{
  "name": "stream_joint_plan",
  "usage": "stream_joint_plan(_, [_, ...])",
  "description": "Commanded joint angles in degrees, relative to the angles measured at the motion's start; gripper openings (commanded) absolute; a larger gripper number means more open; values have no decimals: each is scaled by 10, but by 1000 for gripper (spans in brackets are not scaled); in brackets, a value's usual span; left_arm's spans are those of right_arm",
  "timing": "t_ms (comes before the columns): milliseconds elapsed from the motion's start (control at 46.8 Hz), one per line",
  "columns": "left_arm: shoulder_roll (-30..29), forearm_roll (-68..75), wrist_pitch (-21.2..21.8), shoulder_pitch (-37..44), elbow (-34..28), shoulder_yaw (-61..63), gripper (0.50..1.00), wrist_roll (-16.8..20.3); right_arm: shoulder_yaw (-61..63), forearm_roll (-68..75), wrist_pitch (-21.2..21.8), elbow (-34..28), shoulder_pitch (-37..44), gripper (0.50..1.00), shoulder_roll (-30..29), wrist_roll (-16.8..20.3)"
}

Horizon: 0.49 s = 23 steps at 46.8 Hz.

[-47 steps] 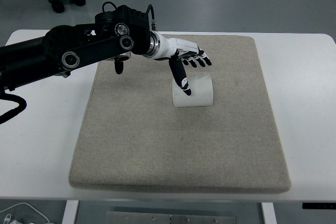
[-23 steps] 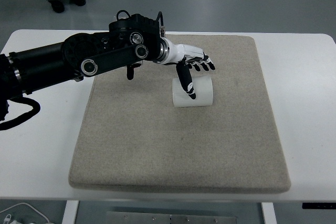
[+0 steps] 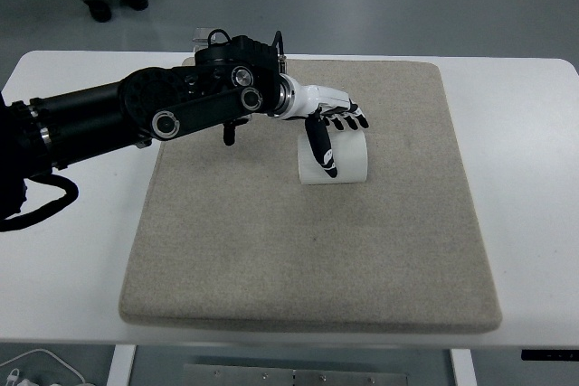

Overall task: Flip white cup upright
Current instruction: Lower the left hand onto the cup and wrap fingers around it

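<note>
While its fingers (image 3: pixel 348 120) spread apart, the left hand (image 3: pixel 330 124) overlaps the smooth cylindrical white cup (image 3: pixel 348 162).

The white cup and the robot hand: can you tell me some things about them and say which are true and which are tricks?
1. The white cup sits on a beige mat. True.
2. The cup is on the bare white table. False: it is on the mat.
3. The left hand is at the cup, thumb reaching down over its front. True.
4. The arm comes in from the picture's right. False: from the left.
5. Two cups are there. False: only one.
</note>
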State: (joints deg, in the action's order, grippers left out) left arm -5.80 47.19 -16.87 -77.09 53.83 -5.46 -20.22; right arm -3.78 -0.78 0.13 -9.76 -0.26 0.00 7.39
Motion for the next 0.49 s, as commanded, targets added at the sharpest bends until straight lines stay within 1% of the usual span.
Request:
stream_joint_plan(0, [3, 0, 0, -1, 0, 0, 973, -1, 0, 0, 0, 0, -2, 930, 0, 0])
stream_joint_plan(321, [11, 0, 0, 0, -3, 11, 956, -1, 0, 0, 0, 0, -4, 930, 0, 0])
stream_joint_plan(428, [11, 0, 0, -1, -3, 14, 930, 0, 0, 0, 0, 0, -4, 930, 0, 0])
stream_joint_plan(449, [11, 0, 0, -1, -3, 14, 921, 0, 0, 0, 0, 0, -4, 930, 0, 0])
stream_joint_plan(470, [11, 0, 0, -1, -3, 14, 902, 0, 0, 0, 0, 0, -4, 930, 0, 0])
